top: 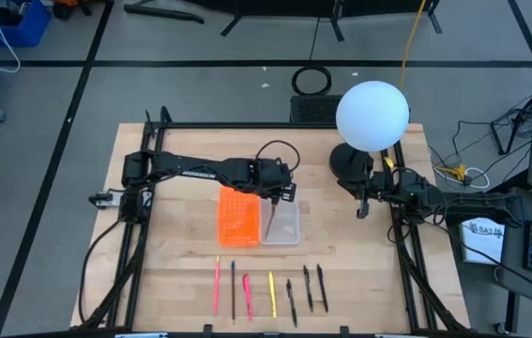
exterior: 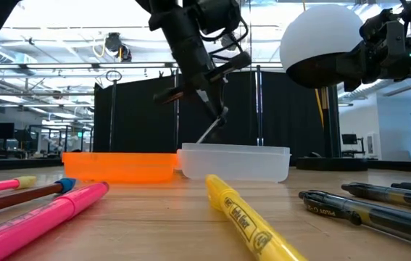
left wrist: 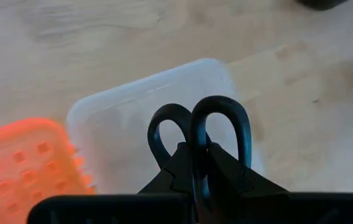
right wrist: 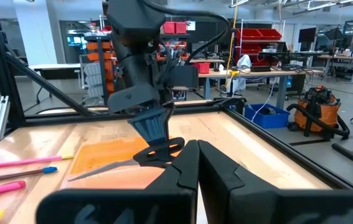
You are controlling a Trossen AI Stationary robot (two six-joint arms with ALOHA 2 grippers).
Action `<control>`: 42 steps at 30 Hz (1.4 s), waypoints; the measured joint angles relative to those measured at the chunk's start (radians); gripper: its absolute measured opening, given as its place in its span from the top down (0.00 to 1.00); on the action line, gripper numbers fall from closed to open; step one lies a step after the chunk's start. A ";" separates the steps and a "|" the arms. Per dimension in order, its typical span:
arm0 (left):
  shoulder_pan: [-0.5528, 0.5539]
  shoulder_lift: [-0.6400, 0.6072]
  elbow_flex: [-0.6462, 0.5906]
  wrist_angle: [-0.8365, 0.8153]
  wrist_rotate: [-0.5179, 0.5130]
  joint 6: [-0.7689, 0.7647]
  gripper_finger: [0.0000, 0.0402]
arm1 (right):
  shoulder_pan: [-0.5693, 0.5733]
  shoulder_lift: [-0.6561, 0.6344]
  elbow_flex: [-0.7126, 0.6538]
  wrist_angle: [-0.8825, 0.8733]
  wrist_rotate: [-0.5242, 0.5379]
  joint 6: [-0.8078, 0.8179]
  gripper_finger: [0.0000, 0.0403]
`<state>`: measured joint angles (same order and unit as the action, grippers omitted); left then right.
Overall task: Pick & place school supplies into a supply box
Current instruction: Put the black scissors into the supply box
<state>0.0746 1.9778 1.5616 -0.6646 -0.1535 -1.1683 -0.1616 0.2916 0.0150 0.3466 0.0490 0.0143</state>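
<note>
Scissors (left wrist: 200,140) hang in the left claw (top: 276,194), pinched just below the black loops, blades slanting down over the clear plastic box (top: 282,225). Stiff and light, smooth handles; that grip near the pivot looks steady. Orange perforated tray (top: 236,216) touches the box's left. Right claw (top: 363,205) waits far right, fingers pressed together, empty. Pens (top: 271,293) line the near desk (top: 172,235).

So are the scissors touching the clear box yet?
Cannot tell. In the low view the scissors, held by the left gripper, dip behind the clear box rim, hiding the tip.
</note>
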 joint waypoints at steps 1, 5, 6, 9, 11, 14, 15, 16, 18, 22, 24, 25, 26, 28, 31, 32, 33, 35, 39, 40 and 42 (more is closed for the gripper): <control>0.000 0.000 0.000 -0.010 0.002 -0.006 0.93 | 0.000 0.000 0.000 0.000 0.000 0.000 1.00; 0.000 0.004 0.000 -0.035 -0.025 -0.012 0.93 | 0.000 0.000 0.000 0.000 -0.001 0.000 1.00; 0.000 0.007 0.000 -0.035 -0.029 -0.012 0.93 | 0.000 0.000 0.000 0.000 -0.001 0.000 1.00; 0.000 0.009 0.000 -0.036 -0.030 -0.012 0.93 | 0.000 0.000 0.000 0.000 -0.001 0.000 1.00; 0.000 0.013 0.000 -0.036 -0.030 -0.012 0.93 | 0.000 0.000 0.000 0.000 -0.001 0.001 1.00; 0.000 0.019 0.000 -0.048 -0.030 -0.010 0.93 | 0.000 0.000 0.000 0.000 -0.001 0.000 1.00; 0.000 0.023 0.000 -0.044 -0.030 -0.009 0.93 | 0.000 0.000 0.000 0.000 -0.001 0.001 1.00; -0.001 0.026 0.000 -0.040 -0.030 -0.009 0.93 | 0.000 0.000 0.000 0.000 -0.001 0.001 1.00; -0.001 0.031 0.000 -0.047 -0.021 -0.004 0.93 | 0.000 0.000 0.000 0.000 -0.001 0.001 1.00; -0.001 0.064 0.000 -0.040 -0.002 0.004 0.93 | 0.000 0.000 0.000 0.000 0.000 0.001 1.00; -0.001 0.081 0.000 -0.038 0.002 0.004 0.93 | 0.000 0.002 0.000 0.000 0.000 0.000 1.00; -0.001 0.086 0.000 -0.039 0.005 0.005 0.93 | 0.000 0.002 0.000 -0.002 0.000 0.001 1.00; -0.001 0.095 0.000 -0.037 0.005 0.007 0.93 | 0.000 0.003 0.000 0.000 0.000 0.001 1.00; -0.001 0.105 0.000 -0.034 0.003 0.007 0.93 | 0.000 0.005 0.000 0.000 0.000 0.001 1.00; -0.001 0.114 0.000 -0.031 -0.007 0.007 0.90 | 0.000 0.009 0.000 0.002 0.001 0.000 1.00; -0.001 0.117 0.000 -0.026 -0.007 0.008 0.88 | 0.000 0.010 0.000 0.000 0.001 0.000 1.00; -0.001 0.118 0.000 -0.025 -0.007 0.010 0.87 | 0.000 0.011 0.000 0.001 0.001 0.000 1.00; -0.001 0.118 0.000 -0.025 -0.005 0.011 0.85 | 0.000 0.012 0.000 0.002 0.002 0.000 1.00; -0.001 0.119 0.000 -0.023 0.000 0.032 0.82 | 0.000 0.013 0.000 0.001 0.002 0.000 1.00; -0.001 0.119 0.000 -0.020 0.004 0.042 0.81 | 0.000 0.013 0.000 0.001 0.002 0.000 1.00; -0.003 0.119 0.000 -0.019 0.009 0.045 0.79 | 0.000 0.013 0.000 0.001 0.002 0.000 1.00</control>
<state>0.0713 2.0964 1.5620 -0.6840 -0.1443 -1.1235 -0.1619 0.3046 0.0148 0.3471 0.0505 0.0143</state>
